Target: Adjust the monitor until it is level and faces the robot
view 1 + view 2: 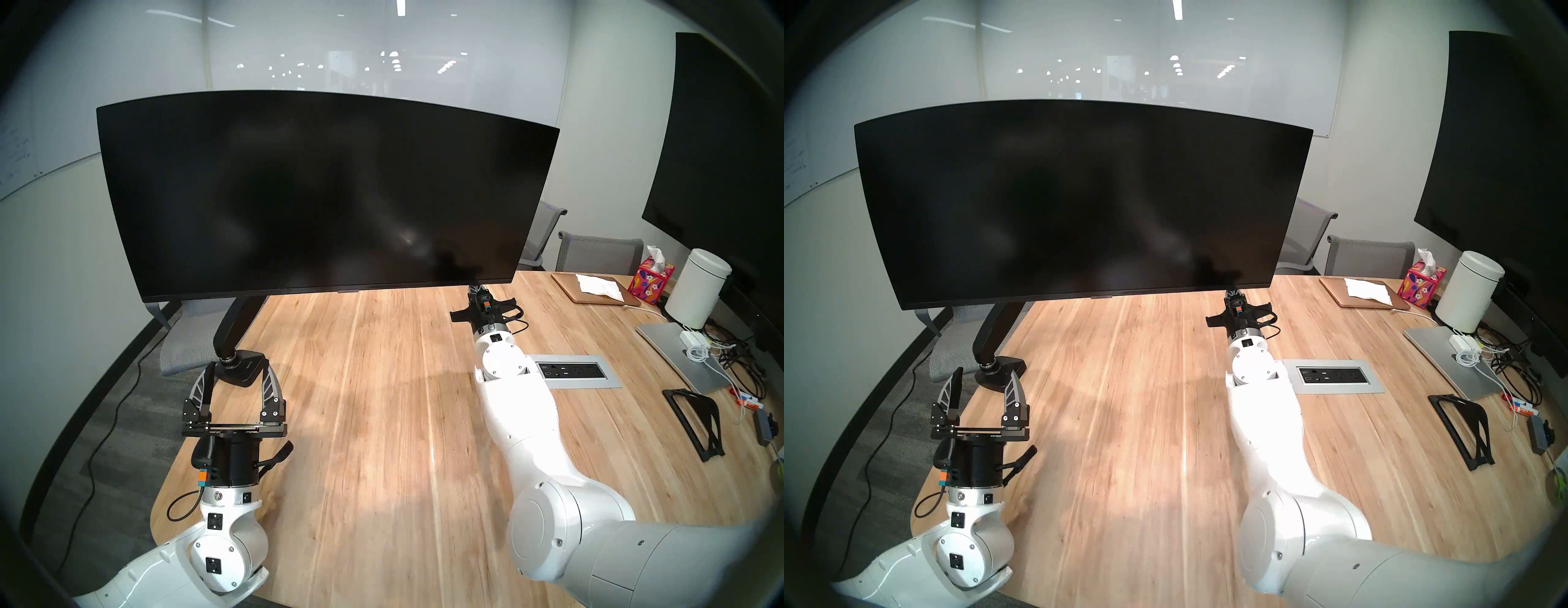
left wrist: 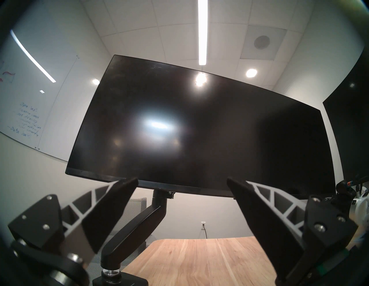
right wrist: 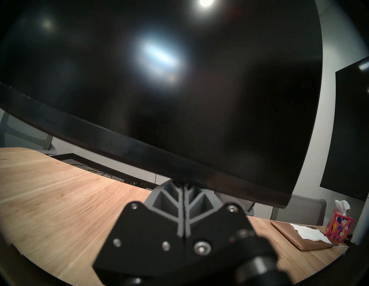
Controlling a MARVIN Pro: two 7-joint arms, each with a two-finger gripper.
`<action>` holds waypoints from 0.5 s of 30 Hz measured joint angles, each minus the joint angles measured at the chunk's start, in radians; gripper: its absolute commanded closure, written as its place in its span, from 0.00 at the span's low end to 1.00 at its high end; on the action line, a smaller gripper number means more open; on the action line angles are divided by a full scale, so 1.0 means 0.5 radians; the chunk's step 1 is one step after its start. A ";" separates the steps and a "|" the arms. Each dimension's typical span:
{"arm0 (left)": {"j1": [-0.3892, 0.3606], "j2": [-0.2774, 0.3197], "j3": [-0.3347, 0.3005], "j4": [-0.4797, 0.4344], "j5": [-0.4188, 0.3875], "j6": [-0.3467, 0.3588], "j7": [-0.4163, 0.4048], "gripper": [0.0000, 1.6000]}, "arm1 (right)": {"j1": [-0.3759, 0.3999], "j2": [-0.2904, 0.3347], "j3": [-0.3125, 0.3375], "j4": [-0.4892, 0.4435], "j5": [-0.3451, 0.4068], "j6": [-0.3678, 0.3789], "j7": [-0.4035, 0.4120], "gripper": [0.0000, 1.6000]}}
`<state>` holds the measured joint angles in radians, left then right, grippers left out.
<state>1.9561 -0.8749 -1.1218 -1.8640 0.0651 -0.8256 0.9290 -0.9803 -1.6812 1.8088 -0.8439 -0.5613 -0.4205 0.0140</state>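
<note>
Two grippers differ: the right gripper (image 3: 184, 184), fingers pressed together and empty, props under the monitor (image 1: 322, 191) near its lower right corner to level it, while the left gripper (image 1: 237, 378) waits wide apart below its left half.

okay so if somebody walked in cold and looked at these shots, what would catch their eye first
Probably the monitor, a very wide curved black screen that fills the middle of the head view and hangs over the wooden table on a black arm. Next, the right gripper, fingers pressed shut, sits right under the screen's lower right edge, while the left gripper waits open near the stand's base. A bright floral tissue box stands at the far right.
</note>
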 measured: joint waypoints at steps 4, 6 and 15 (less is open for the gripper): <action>0.000 0.000 0.000 0.000 0.000 0.000 0.000 0.00 | 0.000 0.001 -0.002 0.002 -0.012 -0.009 -0.017 1.00; 0.000 0.000 0.000 0.000 0.000 0.000 0.000 0.00 | 0.000 0.002 -0.003 0.002 -0.020 -0.015 -0.028 1.00; 0.000 0.000 0.000 0.000 0.000 0.000 0.000 0.00 | 0.005 0.002 -0.004 -0.006 -0.025 -0.024 -0.055 1.00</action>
<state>1.9558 -0.8749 -1.1218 -1.8639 0.0651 -0.8256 0.9290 -0.9780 -1.6805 1.8069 -0.8468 -0.5736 -0.4326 -0.0134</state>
